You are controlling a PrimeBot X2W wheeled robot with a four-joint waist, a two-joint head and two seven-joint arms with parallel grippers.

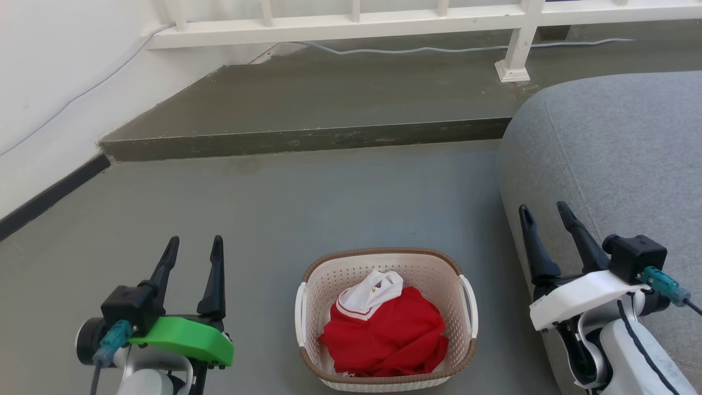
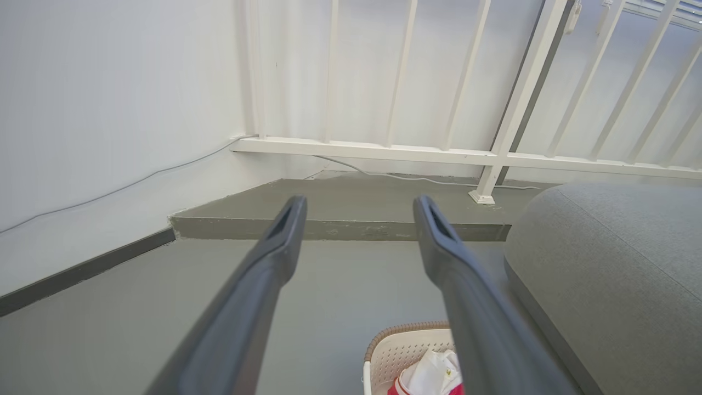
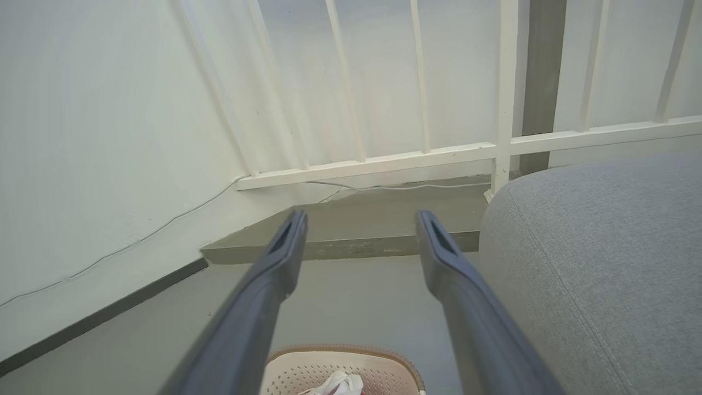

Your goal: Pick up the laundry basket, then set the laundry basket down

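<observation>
the left gripper [image 1: 196, 240], the one under the bright green plastic cover, is held well above the smooth grey floor [image 1: 274, 203]. its two long dark fingers are spread well apart with nothing between them. the right gripper [image 1: 543, 207], under a white cover, is spread about as wide and is just as empty. its fingers stand up in front of the side of the rounded grey fabric sofa [image 1: 614, 142].

the small cream plastic laundry basket with perforated walls and a brown woven-look rim [image 1: 329, 280] sits on the floor between the two grippers. it is off to the right of the left one and to the left of the right one, and touches neither. it lies closer to the robot than either pair of fingertips, about level with the wrists. one of its white side handles [image 1: 300, 312] faces the left gripper and the other faces the right.

inside it lies a crumpled red garment [image 1: 389, 334] with a white, red-trimmed collar [image 1: 368, 293] on top. a tiny mark on the collar might be a label or a button, but it is too small to read.

ahead of both sets of fingertips the floor runs to a low dark grey step [image 1: 307, 140]. beyond the step stands a white wooden railing [image 1: 340, 24], with a pale cable [image 1: 406, 50] lying along its foot. a white wall with a dark skirting strip [image 1: 49, 195] stands out to the left of the left gripper.
</observation>
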